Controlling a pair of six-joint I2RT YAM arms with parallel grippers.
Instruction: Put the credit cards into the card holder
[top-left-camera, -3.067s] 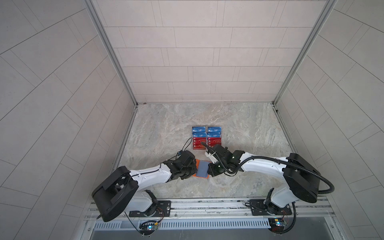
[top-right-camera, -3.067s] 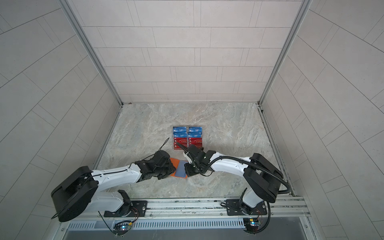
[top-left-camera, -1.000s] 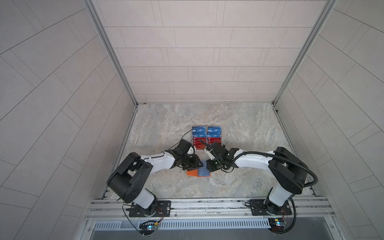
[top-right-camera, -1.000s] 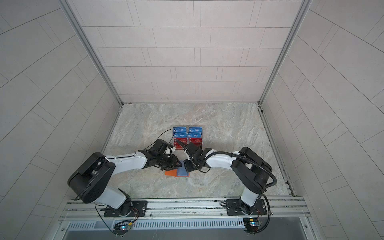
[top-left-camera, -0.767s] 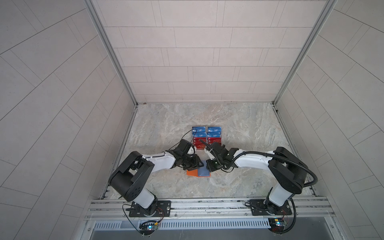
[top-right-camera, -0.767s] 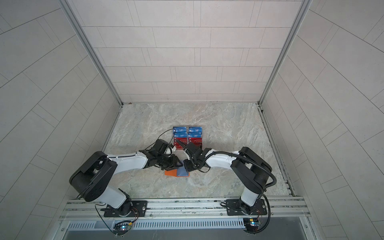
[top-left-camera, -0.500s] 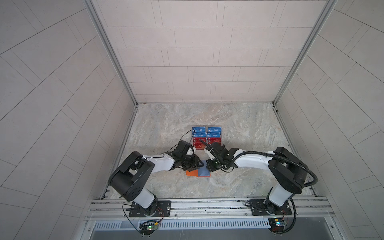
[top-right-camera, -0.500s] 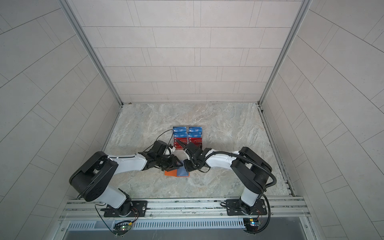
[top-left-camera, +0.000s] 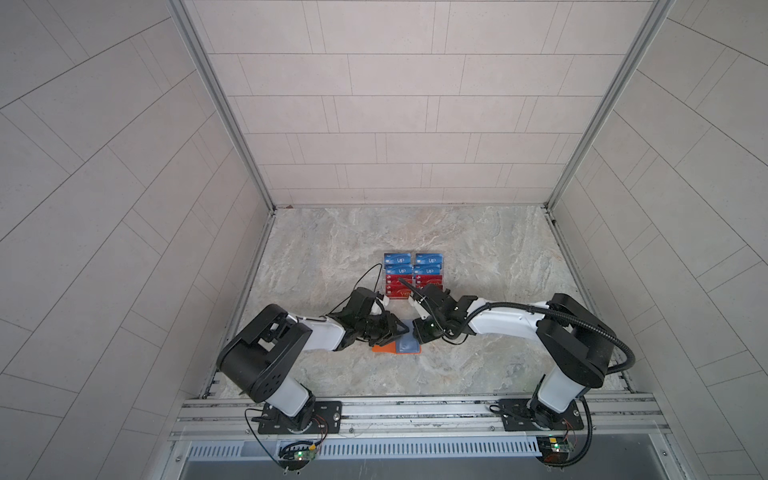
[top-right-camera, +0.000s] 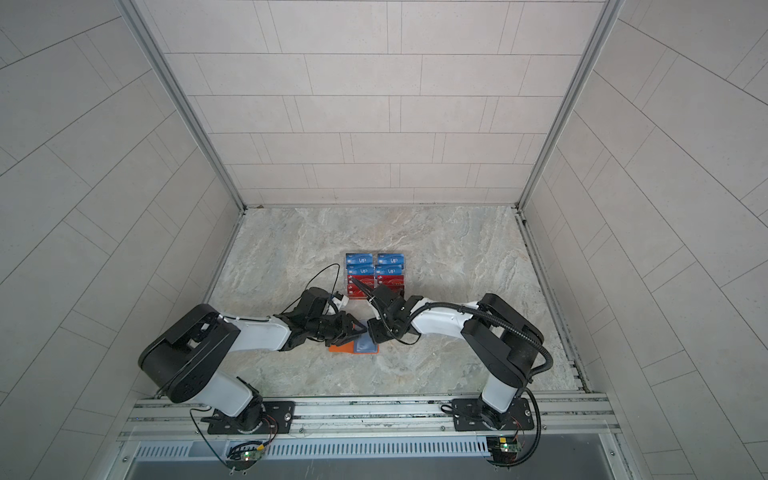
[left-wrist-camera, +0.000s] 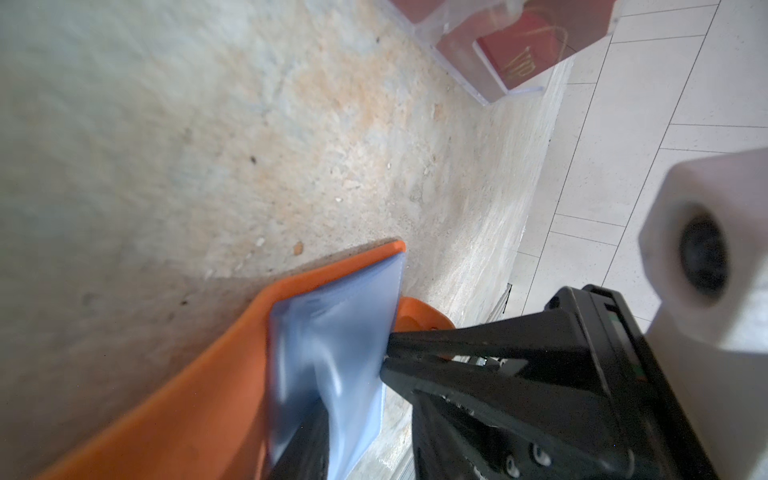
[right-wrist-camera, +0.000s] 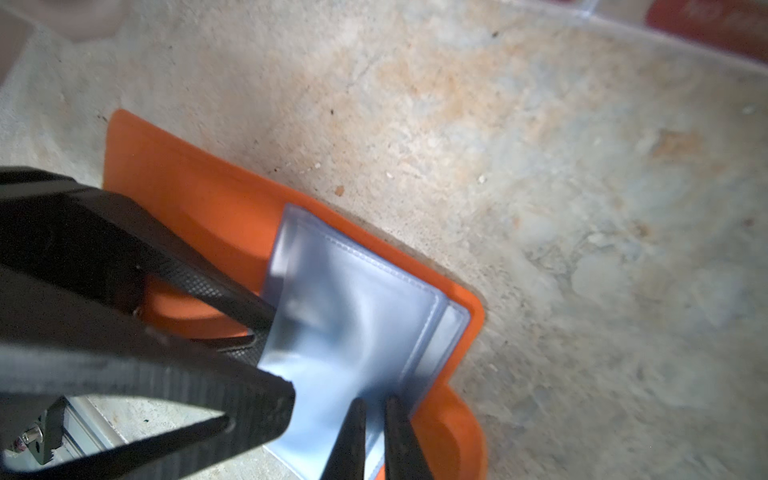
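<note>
Card holder lies open on the worktop near the clear stand, on my side. My R end effector is pinched shut on a clear sleeve, and my L end effector sits part-open astride its other edge, prob. to spread the pocket. Sleeves look empty; credit cards sit in the stand, none gripped.
</note>
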